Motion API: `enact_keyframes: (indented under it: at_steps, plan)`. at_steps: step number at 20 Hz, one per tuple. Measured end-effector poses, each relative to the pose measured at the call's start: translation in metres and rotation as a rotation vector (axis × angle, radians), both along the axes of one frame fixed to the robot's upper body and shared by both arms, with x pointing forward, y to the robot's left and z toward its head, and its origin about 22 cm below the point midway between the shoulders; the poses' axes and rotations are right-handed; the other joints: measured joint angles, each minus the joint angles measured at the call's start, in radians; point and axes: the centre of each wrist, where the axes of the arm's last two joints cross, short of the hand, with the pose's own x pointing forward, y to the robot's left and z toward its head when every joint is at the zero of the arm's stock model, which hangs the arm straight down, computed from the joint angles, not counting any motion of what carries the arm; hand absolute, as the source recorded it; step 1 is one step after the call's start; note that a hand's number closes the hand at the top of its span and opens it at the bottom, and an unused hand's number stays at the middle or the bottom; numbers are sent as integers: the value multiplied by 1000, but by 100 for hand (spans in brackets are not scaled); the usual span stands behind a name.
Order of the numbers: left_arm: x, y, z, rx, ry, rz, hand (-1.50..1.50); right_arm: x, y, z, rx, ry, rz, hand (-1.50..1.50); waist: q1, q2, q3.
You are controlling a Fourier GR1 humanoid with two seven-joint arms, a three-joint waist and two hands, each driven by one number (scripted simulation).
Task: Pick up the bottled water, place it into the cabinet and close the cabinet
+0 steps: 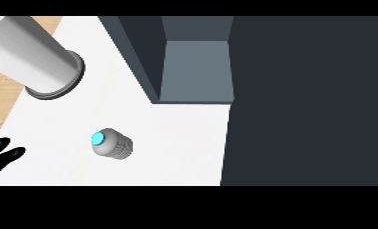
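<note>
Bottle [111, 144] with a blue cap stands on the white counter [177, 133], apart to the right of the left hand [9, 155], whose fingers are spread open; the open cabinet [196, 68] lies beyond.

I see the counter top [170, 138] as a smooth, matt white surface, with a strip of pale wood grain [22, 90] along its left edge. The bottled water [112, 144] looks like ribbed grey plastic under a glossy cyan cap [98, 138]. The cabinet [196, 68] reads to me as matt, slate-grey painted board, and the big cylinder [37, 58] has a satin, brushed-metal look.
</note>
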Motion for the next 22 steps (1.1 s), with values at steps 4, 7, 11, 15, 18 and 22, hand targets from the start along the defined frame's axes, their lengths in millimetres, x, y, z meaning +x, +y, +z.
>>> enact_keyframes:
  at_steps: [4,7,11,15,18,22]
  plan:
    - [-9,14,14,16,20,10,-150,-2,7,3,16,18,7,-150,1,1,0]
    - [-10,19,17,27,27,19,-150,0,11,9,22,20,13,-150,0,2,0]
    - [-13,23,16,39,28,18,-150,-1,16,13,29,35,20,-150,-3,2,0]
    - [-16,27,12,48,33,32,-150,-4,19,12,38,44,25,-150,-6,1,0]
    - [-14,27,15,58,36,41,-150,-5,21,12,42,53,30,-150,-10,1,0]
    - [-14,21,2,68,25,49,-150,-4,20,15,30,41,19,-150,-10,2,0]
